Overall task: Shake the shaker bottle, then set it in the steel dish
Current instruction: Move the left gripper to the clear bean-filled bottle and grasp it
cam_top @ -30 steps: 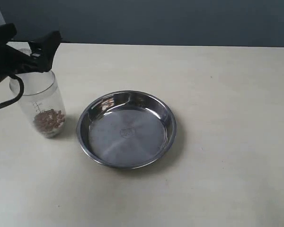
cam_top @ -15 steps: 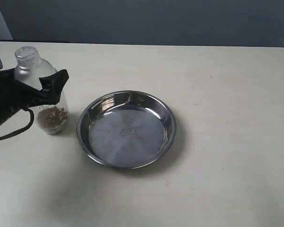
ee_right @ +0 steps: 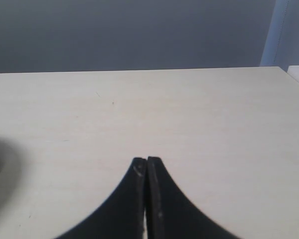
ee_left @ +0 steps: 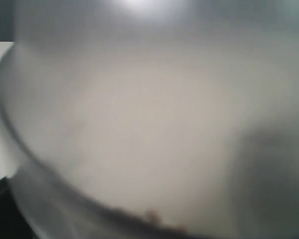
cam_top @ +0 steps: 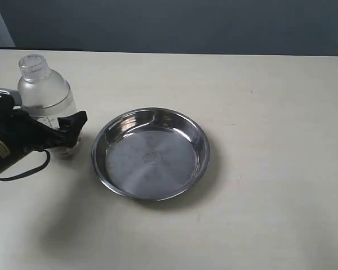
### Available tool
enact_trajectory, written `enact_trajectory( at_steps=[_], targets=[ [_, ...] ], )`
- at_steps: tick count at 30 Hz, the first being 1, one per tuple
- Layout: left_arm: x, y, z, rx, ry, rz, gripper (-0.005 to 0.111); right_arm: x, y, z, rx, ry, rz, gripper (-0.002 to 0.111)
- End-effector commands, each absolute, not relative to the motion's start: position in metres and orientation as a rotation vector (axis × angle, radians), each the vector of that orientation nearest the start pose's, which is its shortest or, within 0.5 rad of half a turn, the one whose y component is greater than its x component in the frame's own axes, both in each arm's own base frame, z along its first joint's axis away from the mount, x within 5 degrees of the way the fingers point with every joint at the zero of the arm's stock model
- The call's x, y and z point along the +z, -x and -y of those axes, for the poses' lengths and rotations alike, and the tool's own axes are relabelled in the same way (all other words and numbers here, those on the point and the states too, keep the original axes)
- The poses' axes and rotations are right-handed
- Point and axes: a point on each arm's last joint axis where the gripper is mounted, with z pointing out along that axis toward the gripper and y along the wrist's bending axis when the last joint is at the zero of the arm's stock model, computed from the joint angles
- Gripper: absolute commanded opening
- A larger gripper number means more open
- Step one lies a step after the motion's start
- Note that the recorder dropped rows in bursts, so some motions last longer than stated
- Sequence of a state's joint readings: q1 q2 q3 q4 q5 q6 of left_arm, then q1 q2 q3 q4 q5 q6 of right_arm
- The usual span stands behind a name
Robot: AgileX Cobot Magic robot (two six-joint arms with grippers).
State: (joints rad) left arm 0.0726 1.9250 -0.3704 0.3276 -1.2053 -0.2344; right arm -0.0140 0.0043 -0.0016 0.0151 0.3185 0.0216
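Saw the bottle (cam_top: 44,98) upright on the surface (cam_top: 270,112), just beside the dish (cam_top: 198,135), not in it. Found the left pincer (cam_top: 57,134) around its low part; could not tell how tight. Found the right pincer (ee_right: 146,162) with tips pressed together, holding nothing, over the surface.

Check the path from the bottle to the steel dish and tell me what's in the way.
Nothing visible is in the way. The bottle stands on the table just left of the dish in the exterior view, with only a bare strip of tabletop between them, and the dish is empty.
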Motion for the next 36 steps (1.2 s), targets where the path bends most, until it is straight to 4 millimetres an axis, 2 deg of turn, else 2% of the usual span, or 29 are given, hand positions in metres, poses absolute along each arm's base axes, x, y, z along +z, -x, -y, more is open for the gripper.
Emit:
enact_trajectory(
  at_steps=[1,5,11,14,16,21,25,33,36],
  targets=[
    [0.103,-0.266,0.005,-0.288,-0.026,-1.840,0.102,0.185,-0.054,0.000,0.020,-0.036,-1.790,-0.001],
    [0.103,-0.266,0.005,-0.272,-0.046,-1.839,0.090,0.185,-0.054,0.000,0.020,-0.036,-1.790,-0.001],
    [0.103,-0.265,0.009,-0.299,-0.090,-1.840,0.047,0.185,-0.054,0.000,0.020,-0.036,-1.790,-0.001],
    [0.102,-0.265,0.009,-0.303,-0.097,-1.841,0.030,0.185,-0.054,0.000,0.020,-0.036,-1.790,-0.001],
    [0.102,-0.265,0.010,-0.308,-0.099,-1.841,0.023,0.185,-0.054,0.000,0.020,-0.036,-1.790,-0.001],
    [0.102,-0.264,0.012,-0.327,-0.134,-1.841,0.013,0.185,-0.054,0.000,0.020,-0.036,-1.790,-0.001],
    [0.102,-0.264,0.012,-0.326,-0.133,-1.841,0.000,0.185,-0.054,0.000,0.020,-0.036,-1.790,-0.001],
    [0.105,-0.268,-0.001,-0.231,0.022,-1.828,0.000,0.185,-0.054,0.000,0.020,-0.036,-1.790,-0.001],
    [0.117,-0.268,0.001,-0.245,0.000,-1.784,0.000,0.185,-0.054,0.000,0.020,-0.036,-1.790,-0.001]
  ],
)
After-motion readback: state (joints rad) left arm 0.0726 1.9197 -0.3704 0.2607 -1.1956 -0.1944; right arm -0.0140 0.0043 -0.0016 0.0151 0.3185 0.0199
